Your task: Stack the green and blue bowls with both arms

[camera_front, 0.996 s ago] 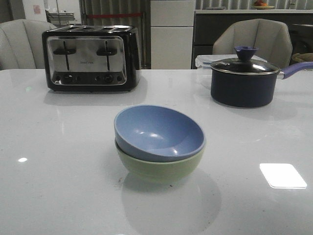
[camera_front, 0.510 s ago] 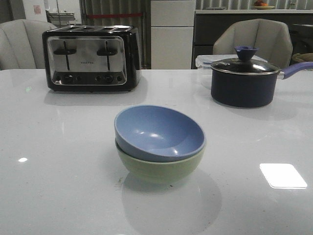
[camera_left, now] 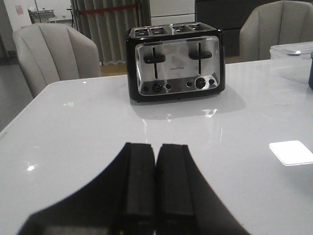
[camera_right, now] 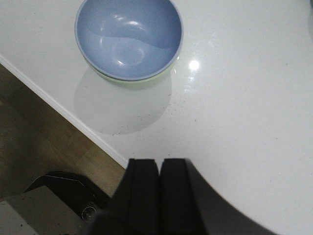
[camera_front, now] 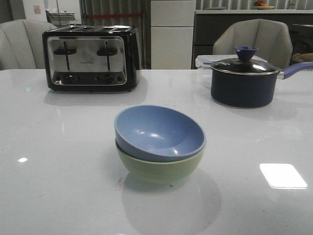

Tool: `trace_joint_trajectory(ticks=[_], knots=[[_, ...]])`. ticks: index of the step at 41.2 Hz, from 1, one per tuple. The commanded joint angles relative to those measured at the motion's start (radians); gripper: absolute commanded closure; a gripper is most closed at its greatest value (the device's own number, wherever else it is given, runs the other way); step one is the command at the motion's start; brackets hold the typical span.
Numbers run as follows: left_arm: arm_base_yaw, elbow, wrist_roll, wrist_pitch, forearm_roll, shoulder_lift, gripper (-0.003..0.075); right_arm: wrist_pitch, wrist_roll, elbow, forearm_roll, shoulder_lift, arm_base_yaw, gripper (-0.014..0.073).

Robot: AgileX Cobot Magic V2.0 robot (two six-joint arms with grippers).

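Observation:
The dusty blue bowl (camera_front: 159, 132) sits nested inside the pale green bowl (camera_front: 161, 169) at the middle of the white table, slightly tilted. The stack also shows in the right wrist view, the blue bowl (camera_right: 128, 36) with a sliver of the green bowl (camera_right: 137, 82) under it. My left gripper (camera_left: 156, 147) is shut and empty, low over the table, facing the toaster. My right gripper (camera_right: 159, 161) is shut and empty, above the table's edge, apart from the bowls. Neither arm shows in the front view.
A black and chrome toaster (camera_front: 90, 58) stands at the back left. A dark lidded saucepan (camera_front: 243, 81) with a blue handle stands at the back right, a clear plastic box behind it. Grey chairs stand beyond the table. The table edge (camera_right: 63, 112) and floor lie near my right gripper.

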Motion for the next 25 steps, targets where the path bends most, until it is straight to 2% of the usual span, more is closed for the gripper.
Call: trace_joint_trajectory(ticks=[1, 5, 12, 25], knots=[[0.002, 0.007, -0.001, -0.160, -0.028, -0.017, 0.0627, -0.052, -0.008, -0.028, 0.006, -0.007, -0.007, 0.0567], [0.002, 0.039, -0.015, -0.189, -0.059, -0.021, 0.0627, -0.052, -0.008, -0.028, 0.006, -0.007, -0.007, 0.0567], [0.016, 0.037, -0.136, -0.180, 0.065, -0.021, 0.0627, -0.052, -0.008, -0.028, 0.006, -0.007, -0.007, 0.0567], [0.034, 0.037, -0.136, -0.209, 0.069, -0.021, 0.0627, -0.052, -0.008, -0.028, 0.006, -0.007, -0.007, 0.0567]])
